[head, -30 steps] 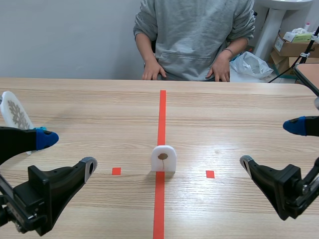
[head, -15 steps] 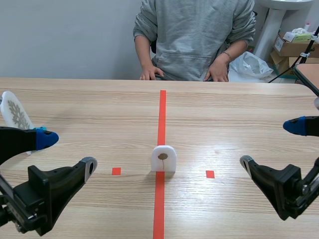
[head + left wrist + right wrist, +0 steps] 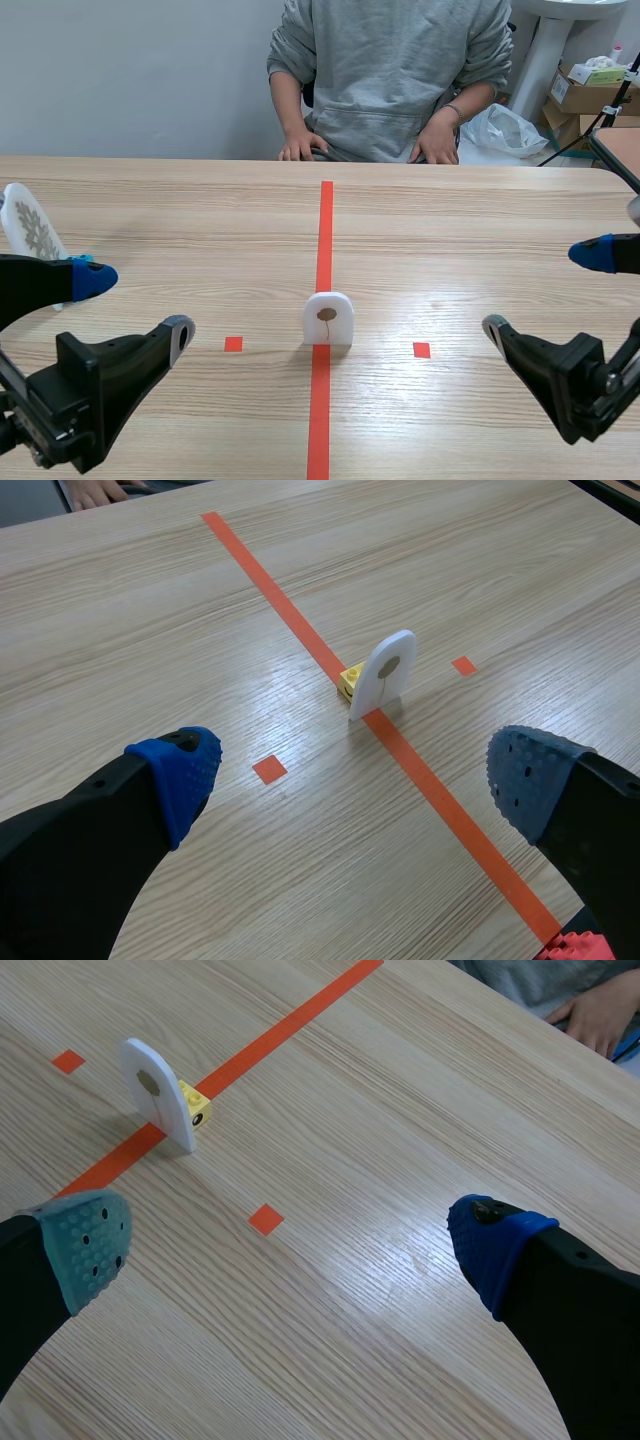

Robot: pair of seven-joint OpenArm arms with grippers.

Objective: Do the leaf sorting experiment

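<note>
White card (image 3: 328,318), probably leaf-bearing, standing upright, left fingers (image 3: 178,772) released, right fingers (image 3: 92,1242) released

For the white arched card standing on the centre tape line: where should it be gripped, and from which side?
Probably by its rounded upper half, coming down from above and pinching the two flat faces of the white arched card. It stands upright and thin, and the yellow block at its foot crowds the base.
</note>
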